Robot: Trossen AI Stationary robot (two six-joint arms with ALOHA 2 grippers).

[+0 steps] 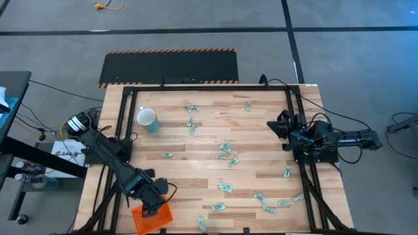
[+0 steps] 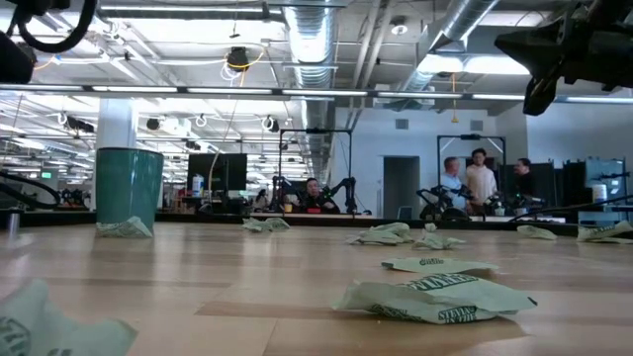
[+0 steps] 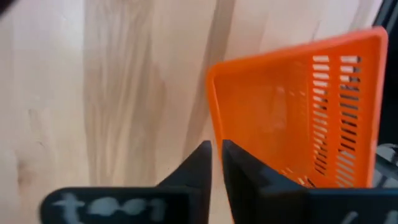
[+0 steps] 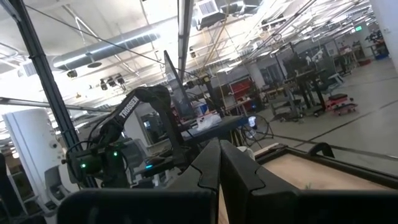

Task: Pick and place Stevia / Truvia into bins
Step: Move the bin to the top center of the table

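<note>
Many pale green and white sweetener packets (image 1: 225,149) lie flat and scattered over the wooden table's middle and right; in the low view one crumpled packet (image 2: 435,297) lies close by. The orange tray (image 1: 151,219) sits at the near-left corner, turned askew. My left gripper (image 1: 154,201) stands at the tray's far edge, and the left wrist view shows its fingers (image 3: 216,158) nearly shut over the tray's rim. My right gripper (image 1: 277,125) hangs raised over the table's right side, shut and empty (image 4: 219,158). My left gripper is just starting to open above the orange tray's rim (image 3: 214,134) and holds nothing. The fingers come slanting down from the far side. Whether the tray's bottom rests on the table cannot be seen.
A round white and light-blue cup (image 1: 147,120) stands upright at the far left, with bare wood around its foot (image 2: 124,227). A black frame (image 1: 196,85) borders the table. Bare wood lies between the tray and the nearest packets. People stand in the room beyond.
</note>
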